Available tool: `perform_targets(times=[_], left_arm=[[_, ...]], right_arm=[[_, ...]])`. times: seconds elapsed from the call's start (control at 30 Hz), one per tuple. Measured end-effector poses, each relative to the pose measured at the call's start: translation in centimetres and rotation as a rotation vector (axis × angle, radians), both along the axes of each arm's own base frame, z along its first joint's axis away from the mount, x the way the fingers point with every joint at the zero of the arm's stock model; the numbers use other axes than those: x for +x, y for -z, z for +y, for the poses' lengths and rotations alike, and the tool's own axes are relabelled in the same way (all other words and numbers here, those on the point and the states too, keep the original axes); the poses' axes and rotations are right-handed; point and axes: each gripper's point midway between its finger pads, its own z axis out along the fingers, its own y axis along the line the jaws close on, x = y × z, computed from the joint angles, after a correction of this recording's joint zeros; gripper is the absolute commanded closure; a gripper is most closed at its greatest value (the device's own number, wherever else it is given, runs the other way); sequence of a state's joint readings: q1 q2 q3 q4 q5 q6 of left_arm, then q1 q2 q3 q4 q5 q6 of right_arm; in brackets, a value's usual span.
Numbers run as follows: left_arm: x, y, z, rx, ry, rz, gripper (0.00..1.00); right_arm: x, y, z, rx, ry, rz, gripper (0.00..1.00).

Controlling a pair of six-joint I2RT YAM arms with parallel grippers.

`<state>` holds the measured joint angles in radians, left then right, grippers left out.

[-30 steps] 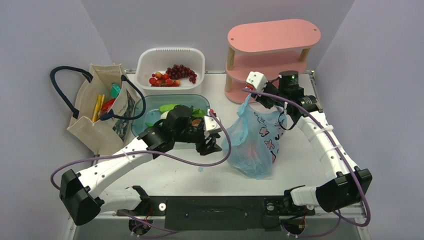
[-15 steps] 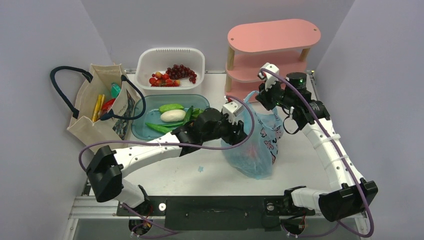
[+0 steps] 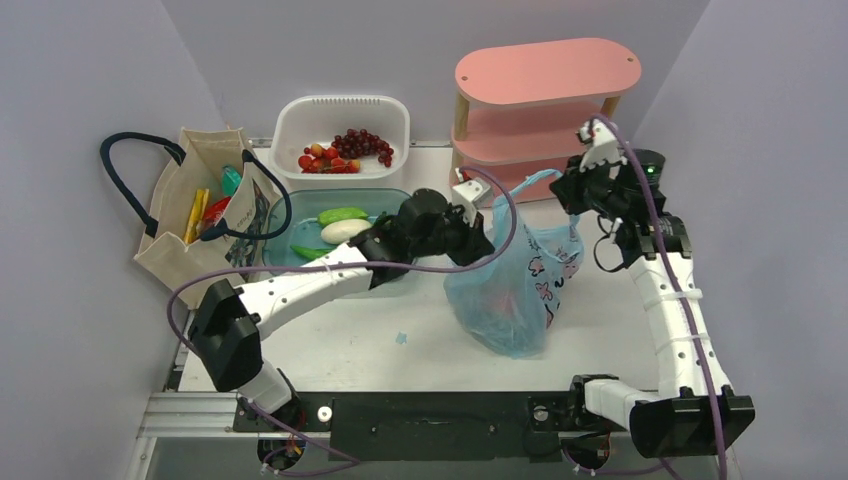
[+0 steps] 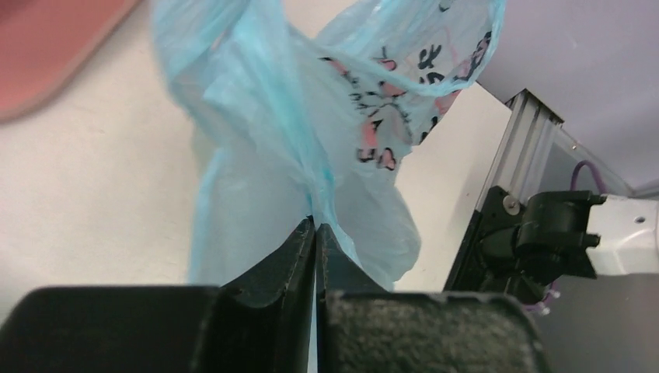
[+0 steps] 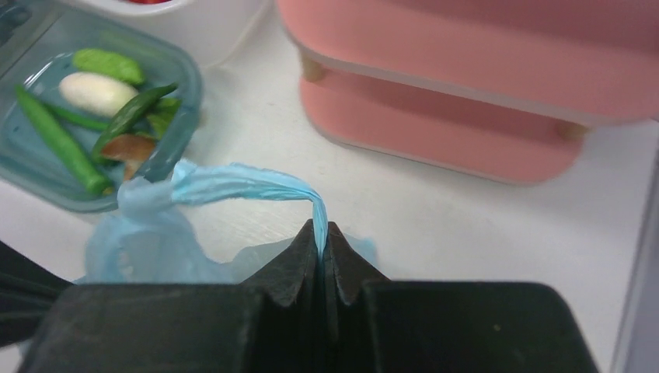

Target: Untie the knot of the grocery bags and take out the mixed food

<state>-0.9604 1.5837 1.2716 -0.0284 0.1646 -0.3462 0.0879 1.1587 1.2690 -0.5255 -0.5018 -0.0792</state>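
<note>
The light blue plastic bag (image 3: 512, 285) with pinkish print stands mid-table, something reddish showing through its lower part. My left gripper (image 3: 487, 243) is shut on the bag's upper left film (image 4: 256, 116); its jaws (image 4: 316, 224) press together with blue film between them. My right gripper (image 3: 563, 190) is shut on a twisted blue handle strand (image 5: 241, 180), which runs taut to a bunched blue lump, the knot (image 5: 148, 196). The beige canvas tote (image 3: 190, 250) lies at the left with snack packets (image 3: 205, 212) in its mouth.
A pink three-tier shelf (image 3: 545, 75) stands just behind my right gripper. A white slotted basket (image 3: 295, 115) holds grapes and small fruit. The teal tub (image 3: 275, 240) with green and white vegetables sits under my left arm. Grey walls close in on both sides.
My left arm swung right from the tub to the bag and shut on its film. My right gripper moved right and back, drawing the handle strand out taut.
</note>
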Motion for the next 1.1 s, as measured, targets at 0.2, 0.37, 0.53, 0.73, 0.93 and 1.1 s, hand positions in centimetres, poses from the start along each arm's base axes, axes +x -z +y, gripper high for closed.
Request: perform_targets(times=[0.2,0.37,0.53,0.73,0.93,1.1], left_arm=[[3.1,-3.4,6.0,0.073,0.206,-0.182,1.0],[2.5,-6.0,10.2,0.152,0.4,-0.382,1.0],[-1.2,-5.4,11.7,0.26,0.68,-0.535,1.0],[-9.6,5.5,16.1,0.485,1.069,-0.534,1.0],[-14.0,14.3,19.4,0.591,1.198,-0.668,1.0],[-11.7,16.5,18.9,0.68,1.12,-0.735,1.0]], right_arm=[[-1.1,-1.8,-8.2,0.056,0.271,-0.038,1.0],[-3.6,-0.7,-11.3,0.043,0.38,0.023,1.0],[-6.9,4.1,-11.5,-0.078,0.321,0.229,1.0],[-11.6,8.5,-13.1,-0.324,0.233,0.399,1.0],[-17.1,14.9,-12.5,-0.412,0.077,0.634,1.0],[-18.1,17.6,-13.4,-0.463,0.048,0.744,0.99]])
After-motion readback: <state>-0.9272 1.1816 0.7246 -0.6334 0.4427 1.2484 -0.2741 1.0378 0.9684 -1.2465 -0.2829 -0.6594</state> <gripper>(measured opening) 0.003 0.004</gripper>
